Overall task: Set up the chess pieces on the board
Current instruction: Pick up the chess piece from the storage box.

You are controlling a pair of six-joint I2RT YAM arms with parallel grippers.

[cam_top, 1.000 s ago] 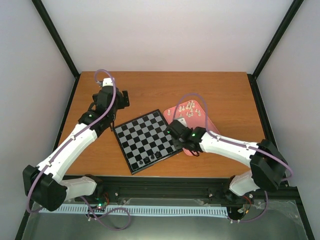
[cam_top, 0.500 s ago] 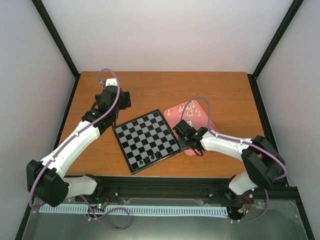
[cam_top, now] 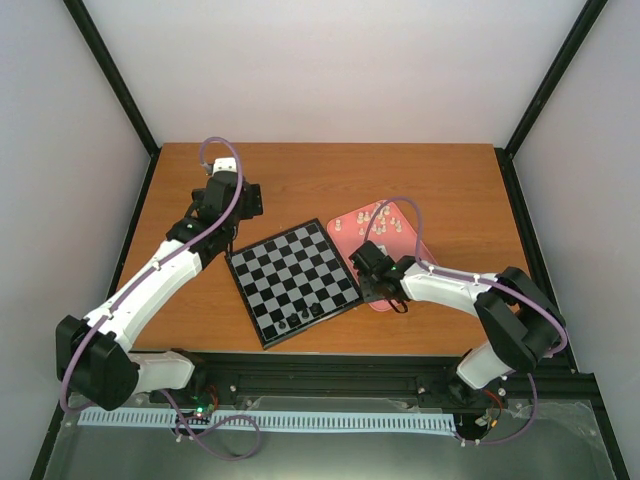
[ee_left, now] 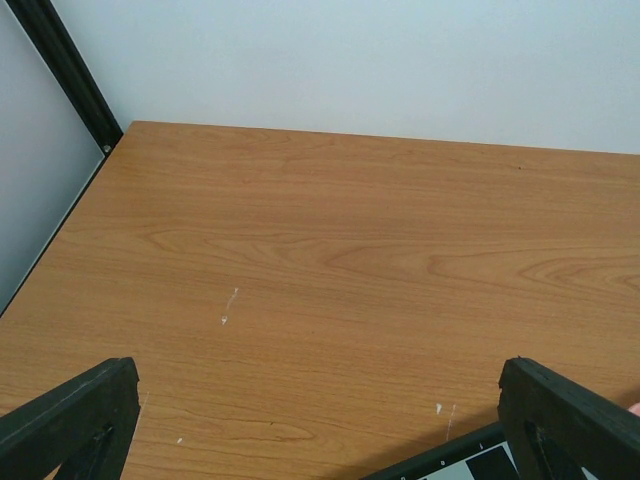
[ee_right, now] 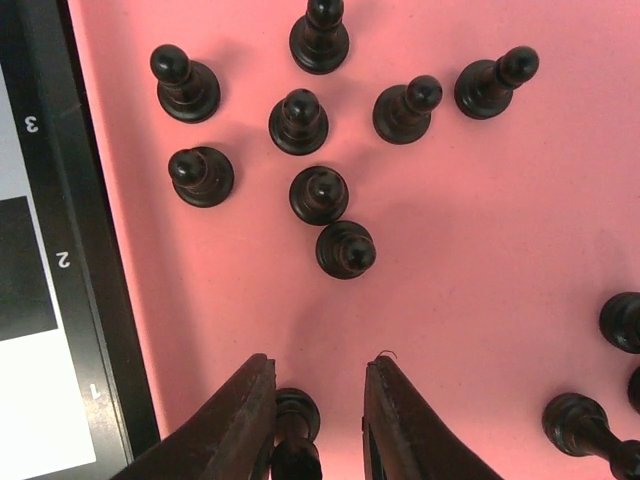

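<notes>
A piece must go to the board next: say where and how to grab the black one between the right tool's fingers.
Probably the slim stem under its head, from straight above. The black piece stands upright on the pink tray, its base wide, and the open right tool straddles it, off-centre, so centre first.

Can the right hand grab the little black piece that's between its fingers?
Probably yes. The right hand hangs over the pink tray with its open fingers on either side of that black piece, and nothing stands between them. The other black pieces sit farther away.
</notes>
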